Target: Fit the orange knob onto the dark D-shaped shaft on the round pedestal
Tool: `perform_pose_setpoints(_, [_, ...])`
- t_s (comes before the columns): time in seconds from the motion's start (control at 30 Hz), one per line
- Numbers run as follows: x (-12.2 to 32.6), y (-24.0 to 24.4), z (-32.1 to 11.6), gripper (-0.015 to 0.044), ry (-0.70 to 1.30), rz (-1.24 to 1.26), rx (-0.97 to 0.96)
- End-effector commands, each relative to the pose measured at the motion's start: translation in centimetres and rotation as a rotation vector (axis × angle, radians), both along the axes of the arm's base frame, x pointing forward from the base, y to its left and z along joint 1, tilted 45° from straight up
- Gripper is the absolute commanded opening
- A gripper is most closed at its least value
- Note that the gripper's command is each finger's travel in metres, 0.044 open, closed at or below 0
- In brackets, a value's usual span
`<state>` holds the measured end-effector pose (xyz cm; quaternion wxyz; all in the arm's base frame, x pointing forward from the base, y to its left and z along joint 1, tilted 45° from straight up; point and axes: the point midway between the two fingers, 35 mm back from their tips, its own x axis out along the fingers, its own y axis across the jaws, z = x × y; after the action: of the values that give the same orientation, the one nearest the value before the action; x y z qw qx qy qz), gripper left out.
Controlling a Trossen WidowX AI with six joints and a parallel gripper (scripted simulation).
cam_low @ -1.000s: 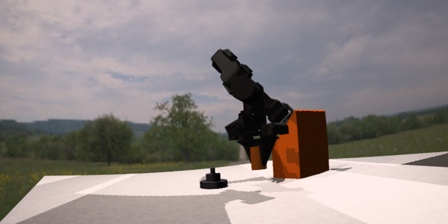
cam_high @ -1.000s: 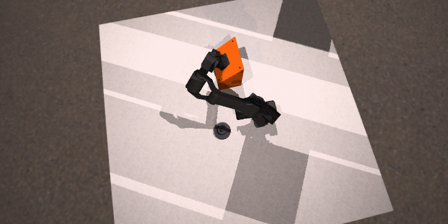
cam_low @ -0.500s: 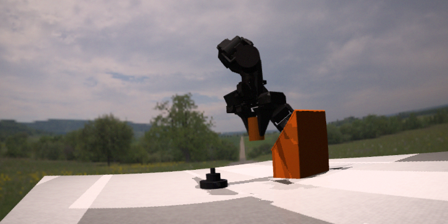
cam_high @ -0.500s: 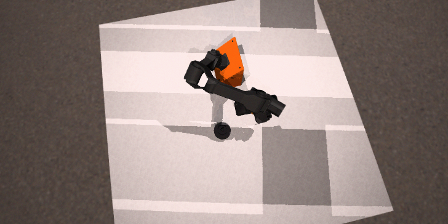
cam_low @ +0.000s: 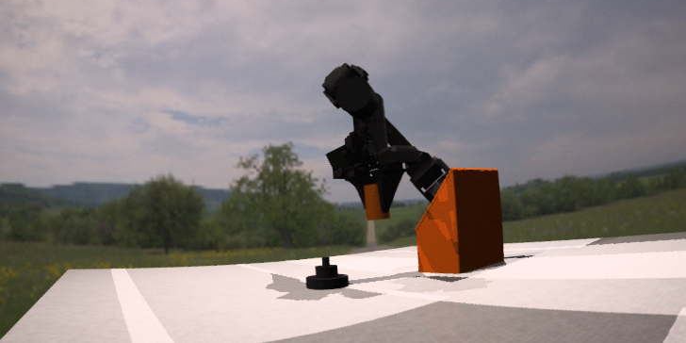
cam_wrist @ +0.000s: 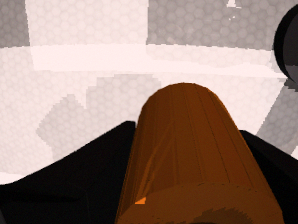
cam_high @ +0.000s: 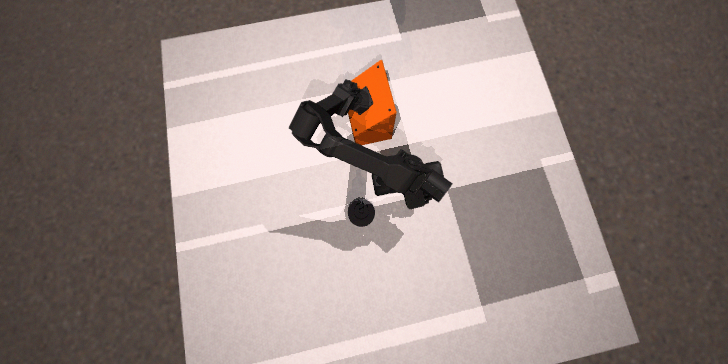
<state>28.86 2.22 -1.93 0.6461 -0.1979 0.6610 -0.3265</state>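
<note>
My gripper [cam_low: 376, 204] [cam_wrist: 185, 135] is shut on the orange knob [cam_low: 372, 199] [cam_wrist: 182, 145] and holds it in the air, well above the table. The knob looks slightly tilted in the exterior view. In the wrist view its near end shows at the bottom with part of a dark hole; the hole's flat side cannot be made out. The arm hides the knob in the top view. The black round pedestal [cam_high: 361, 212] [cam_low: 326, 282] [cam_wrist: 290, 50] stands on the table, with its thin shaft [cam_low: 325, 260] upright and bare. The knob is to the pedestal's right in the top and exterior views, not above it.
The orange wedge-shaped block [cam_high: 376, 94] [cam_low: 480, 220] carries the arm's base and stands behind the pedestal in the top view. The black arm [cam_high: 369, 158] reaches out from it. The pale table [cam_high: 244, 300] [cam_low: 230, 311] has grey patches and shadows across it.
</note>
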Motion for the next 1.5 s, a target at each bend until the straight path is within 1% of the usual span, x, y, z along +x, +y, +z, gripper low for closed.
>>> perform_pose_setpoints(0.0, [0.4,-1.3,0.8,0.0000,-0.016,-0.004,-0.001])
perform_pose_setpoints(0.73, [1.4,-7.3,3.7,0.0000,-0.014,0.003,-0.001])
perform_pose_setpoints(1.33, [1.0,-12.5,6.3,0.0000,-0.001,0.006,-0.023])
perform_pose_setpoints(1.47, [0.9,-12.9,6.5,0.0000,0.001,0.006,-0.025])
